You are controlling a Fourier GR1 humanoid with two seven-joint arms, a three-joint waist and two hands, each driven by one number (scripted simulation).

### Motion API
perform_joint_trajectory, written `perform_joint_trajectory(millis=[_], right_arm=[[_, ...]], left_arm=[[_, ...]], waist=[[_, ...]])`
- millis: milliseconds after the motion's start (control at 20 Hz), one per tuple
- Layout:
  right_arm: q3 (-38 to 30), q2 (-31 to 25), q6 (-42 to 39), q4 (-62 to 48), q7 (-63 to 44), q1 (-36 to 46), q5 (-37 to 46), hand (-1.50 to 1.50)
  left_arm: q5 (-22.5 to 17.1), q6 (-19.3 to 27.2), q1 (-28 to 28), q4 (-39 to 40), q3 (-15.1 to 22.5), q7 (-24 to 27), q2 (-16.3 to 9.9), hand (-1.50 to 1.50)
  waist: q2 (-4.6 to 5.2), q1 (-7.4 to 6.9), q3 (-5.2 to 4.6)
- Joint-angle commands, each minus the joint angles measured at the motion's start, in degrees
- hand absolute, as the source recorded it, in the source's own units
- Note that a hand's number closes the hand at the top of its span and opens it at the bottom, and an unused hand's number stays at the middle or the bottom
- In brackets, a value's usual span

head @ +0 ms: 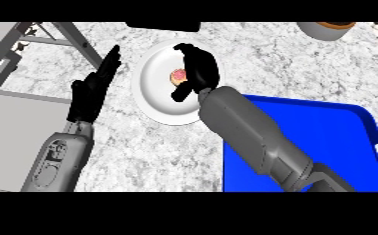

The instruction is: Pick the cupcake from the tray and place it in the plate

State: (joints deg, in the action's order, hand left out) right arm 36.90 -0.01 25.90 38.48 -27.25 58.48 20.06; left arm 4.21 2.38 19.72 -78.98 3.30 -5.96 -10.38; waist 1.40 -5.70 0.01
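The cupcake (178, 75), pink-topped and small, sits on the white plate (153, 86) near its middle. My right hand (199, 69) hangs over the plate just right of the cupcake. Its fingers arch above the cupcake and its thumb points down-left below it, with a gap showing on both sides. The right forearm runs back across the blue tray (336, 129) at the lower right, whose visible surface is bare. My left hand (88, 91) rests open on the counter left of the plate, fingers pointing up.
A grey metal rack (44, 39) and a grey panel (26, 116) fill the left side. A black object (162, 26) lies at the counter's far edge. A brown-rimmed pot (327, 29) stands at the top right.
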Motion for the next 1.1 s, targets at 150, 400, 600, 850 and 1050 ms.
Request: perform_joint_trajectory(millis=[150,400,600,850,1050], right_arm=[[-3.91,0.01,9.3,3.44,12.68,-2.84,-11.93,-1.5],[-11.02,0.01,15.52,2.31,16.79,-1.38,-17.71,-1.5],[-11.54,0.01,19.34,7.67,18.08,-9.0,-16.51,-1.5],[-16.52,-8.32,13.42,17.09,18.39,-13.46,-18.86,-1.5],[-19.49,-11.84,6.76,19.87,26.96,-23.24,-21.83,-1.5]], left_arm=[[0.4,0.53,-2.11,-1.61,-0.19,0.53,-0.04,0.0],[-0.29,0.0,-1.66,0.67,-2.21,1.5,-1.17,0.0],[-0.55,0.49,-2.46,-0.42,-3.81,-1.12,-1.98,0.0],[-0.21,0.71,-4.94,0.15,-4.0,1.68,-1.13,0.0],[-0.11,0.31,-4.28,-2.84,-4.29,-0.61,-1.72,0.0]], waist=[[-0.2,0.62,0.1],[-0.47,2.64,0.05],[-1.4,5.53,0.02],[-1.66,6.46,-0.01],[-1.5,5.98,0.01]])
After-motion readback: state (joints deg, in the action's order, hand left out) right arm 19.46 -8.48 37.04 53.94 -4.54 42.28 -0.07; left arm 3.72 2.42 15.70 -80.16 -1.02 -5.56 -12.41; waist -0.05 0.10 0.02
